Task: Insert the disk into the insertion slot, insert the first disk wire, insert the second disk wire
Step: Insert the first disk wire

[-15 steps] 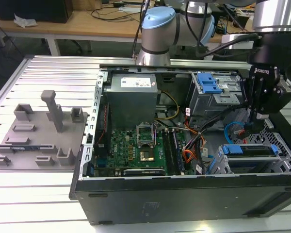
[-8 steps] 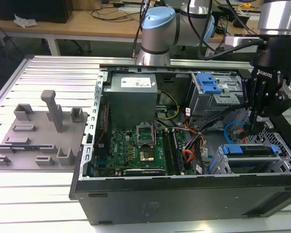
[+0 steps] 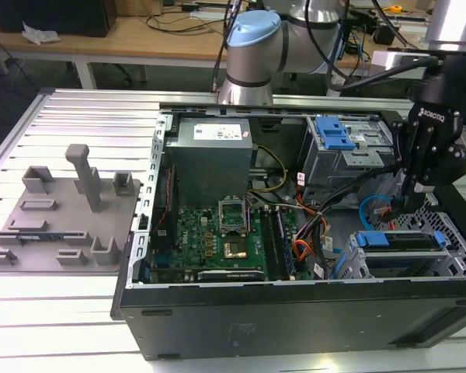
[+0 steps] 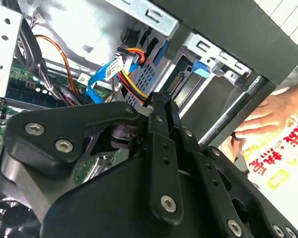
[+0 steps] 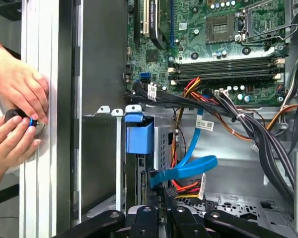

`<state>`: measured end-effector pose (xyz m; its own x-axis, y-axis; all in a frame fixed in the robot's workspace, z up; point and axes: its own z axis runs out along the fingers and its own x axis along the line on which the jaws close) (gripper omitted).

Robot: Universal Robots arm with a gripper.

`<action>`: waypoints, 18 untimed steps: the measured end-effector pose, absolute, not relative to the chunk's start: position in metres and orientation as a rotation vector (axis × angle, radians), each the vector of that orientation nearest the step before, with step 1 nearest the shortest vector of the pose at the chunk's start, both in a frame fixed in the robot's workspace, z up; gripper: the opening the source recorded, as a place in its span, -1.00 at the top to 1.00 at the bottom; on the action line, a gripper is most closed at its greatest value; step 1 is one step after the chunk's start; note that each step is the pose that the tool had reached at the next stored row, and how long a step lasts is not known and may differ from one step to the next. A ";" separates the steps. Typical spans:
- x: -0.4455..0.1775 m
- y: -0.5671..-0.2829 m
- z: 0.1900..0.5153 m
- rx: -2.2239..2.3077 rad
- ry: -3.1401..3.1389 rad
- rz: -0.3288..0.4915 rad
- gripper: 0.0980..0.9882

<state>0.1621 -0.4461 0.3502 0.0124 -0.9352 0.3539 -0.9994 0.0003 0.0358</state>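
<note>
Sitting in insertion slot [image 3: 423, 270], disk [image 3: 404, 241] lies lengthwise across exterior view; hand [image 3: 413, 202] clamped on wire plug [image 5: 167, 191].

Green motherboard [image 3: 210, 233], grey power supply [image 3: 213, 159]

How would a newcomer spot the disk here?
Find the open computer case. At the exterior view's right, near the gripper, a low grey cage holds the disk. Its blue frame spans the cage; the taller cage beyond has only a blue tab.
</note>
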 end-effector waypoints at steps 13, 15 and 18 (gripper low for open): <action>0.167 -0.477 0.355 2.082 -2.070 0.195 0.85; 0.168 -0.482 0.355 2.081 -2.069 0.192 0.85; 0.169 -0.489 0.355 2.109 -2.094 0.143 0.85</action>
